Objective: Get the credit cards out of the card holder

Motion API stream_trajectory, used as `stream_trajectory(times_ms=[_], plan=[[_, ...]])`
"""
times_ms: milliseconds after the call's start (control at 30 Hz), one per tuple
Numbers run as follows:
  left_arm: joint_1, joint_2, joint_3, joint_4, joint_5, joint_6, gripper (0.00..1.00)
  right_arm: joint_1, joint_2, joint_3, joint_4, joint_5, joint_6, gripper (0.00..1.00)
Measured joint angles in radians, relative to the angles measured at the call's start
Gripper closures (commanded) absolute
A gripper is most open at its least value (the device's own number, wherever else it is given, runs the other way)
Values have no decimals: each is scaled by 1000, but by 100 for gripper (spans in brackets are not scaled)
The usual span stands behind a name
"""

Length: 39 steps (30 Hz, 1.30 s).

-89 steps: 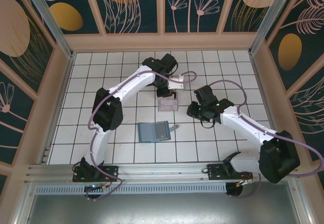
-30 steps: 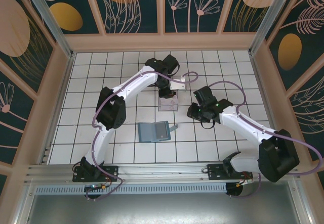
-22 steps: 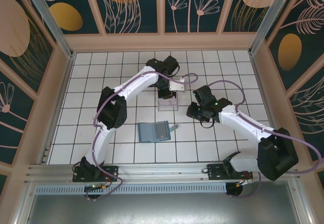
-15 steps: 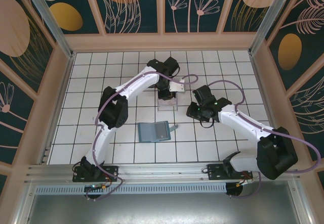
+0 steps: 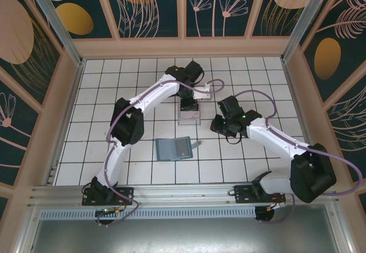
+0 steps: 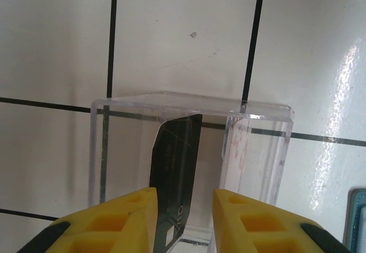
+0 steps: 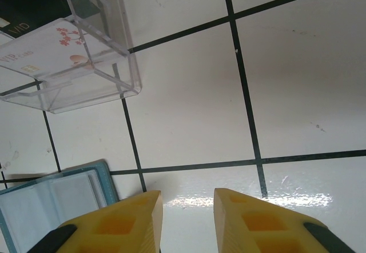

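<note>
The teal-blue card holder (image 5: pixel 173 148) lies open on the white tiles, and its grey-blue inside (image 7: pixel 51 204) shows at the lower left of the right wrist view. Two credit cards are in the clear plastic tray (image 6: pixel 189 100). The dark card (image 6: pixel 174 167) stands on edge beside my left finger (image 6: pixel 123 219); the pale flowered card (image 7: pixel 48 53) stands tilted in its own slot. My left gripper (image 6: pixel 184 199) hangs open over the tray (image 5: pixel 190 117), jaws wider than the dark card. My right gripper (image 7: pixel 187 199) is open above bare tile, right of the holder, with nothing between its fingers.
A wooden frame with patterned panels (image 5: pixel 183 44) walls in the tiled floor on three sides. The arm bases sit on a metal rail (image 5: pixel 171 193) at the near edge. The right arm (image 5: pixel 269 139) stretches across the right half.
The left gripper's jaws have opened and let go of the dark card, which now stands in the tray. The right arm has barely moved.
</note>
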Motion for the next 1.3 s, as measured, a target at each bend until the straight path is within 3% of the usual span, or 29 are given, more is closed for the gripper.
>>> stream_trajectory(times_ms=[300,733,933,1100,1300], plan=[[0,-289,-356,273,-56,-193,69,0,33,0,60,-90,-5,67],[0,-503,-706,529,-294,-758,67,101,230,24,109,-164,-42,68],[0,-631,-808,601,-310,-941,62,132,255,33,123,-167,-49,75],[0,-673,-828,624,-278,-1080,70,155,257,33,124,-166,-45,81],[-2,-660,-835,599,-224,-1223,71,179,256,32,124,-165,-26,87]])
